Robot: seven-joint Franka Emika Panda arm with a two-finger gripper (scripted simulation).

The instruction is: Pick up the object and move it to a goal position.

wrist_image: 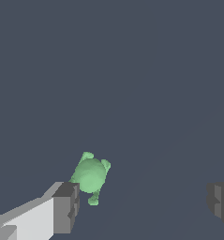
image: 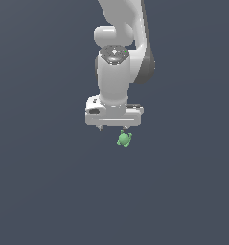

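gripper (image: 113, 128): jaws spread wide, nothing clamped between the 2 fingers (wrist_image: 66, 208) | green object (image: 124, 139): just beside one fingertip, off-centre toward the exterior view's right, not between the pads; contact with that finger cannot be told | surface: plain dark grey

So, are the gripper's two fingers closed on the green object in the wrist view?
No. The fingers stand wide apart, and the green object lies beside only one.
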